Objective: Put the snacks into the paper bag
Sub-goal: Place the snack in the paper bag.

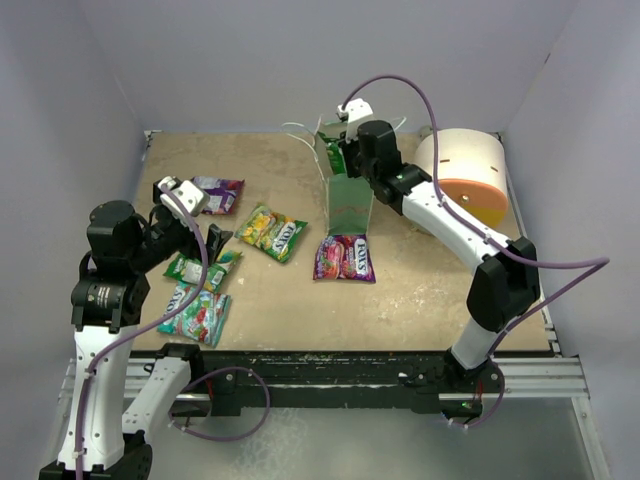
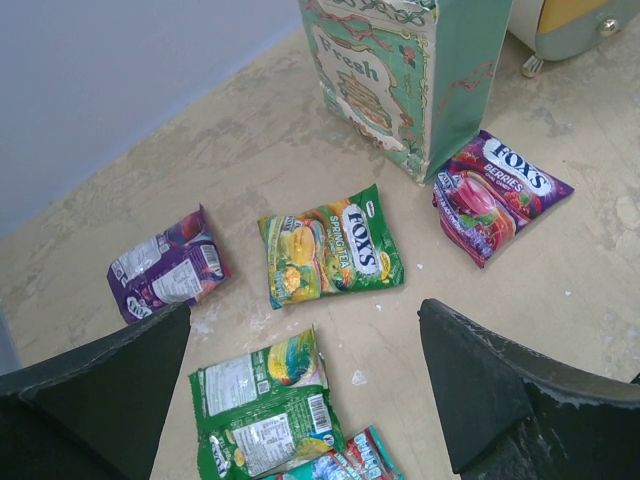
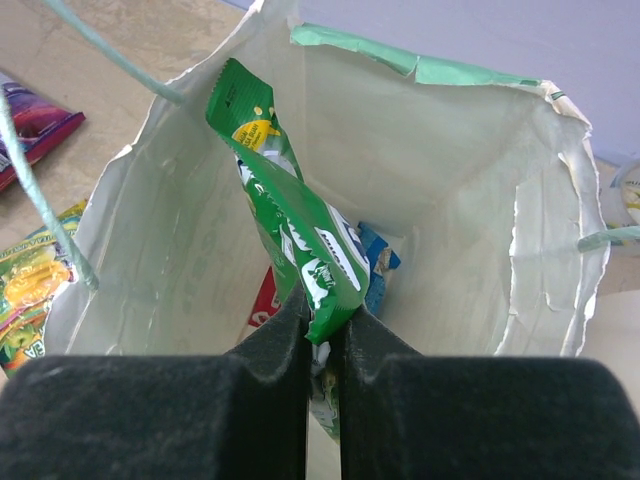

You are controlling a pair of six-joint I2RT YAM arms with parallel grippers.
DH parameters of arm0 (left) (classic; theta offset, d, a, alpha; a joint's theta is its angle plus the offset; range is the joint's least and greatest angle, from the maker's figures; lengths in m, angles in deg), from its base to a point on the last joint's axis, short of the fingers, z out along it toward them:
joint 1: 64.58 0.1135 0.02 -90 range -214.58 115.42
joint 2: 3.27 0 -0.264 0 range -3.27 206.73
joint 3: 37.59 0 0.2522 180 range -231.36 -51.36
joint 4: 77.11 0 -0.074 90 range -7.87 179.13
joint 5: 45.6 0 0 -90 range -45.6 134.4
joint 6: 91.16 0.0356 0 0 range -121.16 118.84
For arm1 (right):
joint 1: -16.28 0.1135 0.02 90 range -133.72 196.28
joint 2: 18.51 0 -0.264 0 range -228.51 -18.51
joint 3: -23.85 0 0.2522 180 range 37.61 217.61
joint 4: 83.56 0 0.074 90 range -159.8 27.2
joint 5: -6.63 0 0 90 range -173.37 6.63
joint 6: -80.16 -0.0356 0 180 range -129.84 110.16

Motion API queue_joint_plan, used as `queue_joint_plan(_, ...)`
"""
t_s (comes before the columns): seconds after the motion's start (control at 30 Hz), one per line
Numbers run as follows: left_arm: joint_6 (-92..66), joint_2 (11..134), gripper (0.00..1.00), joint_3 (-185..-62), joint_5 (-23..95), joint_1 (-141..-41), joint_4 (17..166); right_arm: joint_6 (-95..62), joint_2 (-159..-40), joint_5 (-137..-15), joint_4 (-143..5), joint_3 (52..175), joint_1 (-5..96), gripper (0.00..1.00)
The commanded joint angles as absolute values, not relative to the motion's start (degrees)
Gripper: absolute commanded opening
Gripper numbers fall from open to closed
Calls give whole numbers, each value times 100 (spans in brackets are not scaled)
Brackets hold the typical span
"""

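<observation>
Grip: right gripper (image 3: 322,325) pinches green glossy packet (image 3: 290,220) inside pale green paper bag (image 3: 450,180), ready to drop | left gripper (image 2: 305,320) wide open, empty

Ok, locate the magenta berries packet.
In the top view the magenta packet lies flat on the near side of the paper bag, right of the green-yellow packet.

Overhead view spans the table (image 1: 430,300); both wrist views, right seemingly nearest, share the paper bag (image 2: 372,92).
</observation>
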State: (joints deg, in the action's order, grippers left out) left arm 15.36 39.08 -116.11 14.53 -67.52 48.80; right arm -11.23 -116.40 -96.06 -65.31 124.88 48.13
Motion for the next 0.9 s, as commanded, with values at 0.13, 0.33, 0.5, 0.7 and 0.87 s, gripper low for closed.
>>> queue_joint_plan(0.13, 1541, 3913, 99, -11582, 1402, -6695, 5062, -916, -11490, -9579, -6688, 12994, 4836, 20)
queue_joint_plan(0.33, 1563, 3976, 99, -11640, 1872, -6695, 5007, -788, -11400, -9673, -6718, 13014, 4829, 32)
queue_joint_plan(0.5, 1538, 4222, 99, -11691, 2348, -6695, 4854, -731, -11306, -9656, -6636, 13122, 4835, 35)
queue_joint_plan(0.7, 1748, 4356, 99, -11576, 2952, -6695, 4847, -608, -11031, -9646, -6462, 13220, 4835, 47)
queue_joint_plan(0.87, 1994, 4431, 99, -11304, 3305, -6695, 4704, -381, -10737, -9506, -6243, 13226, 4835, 60)
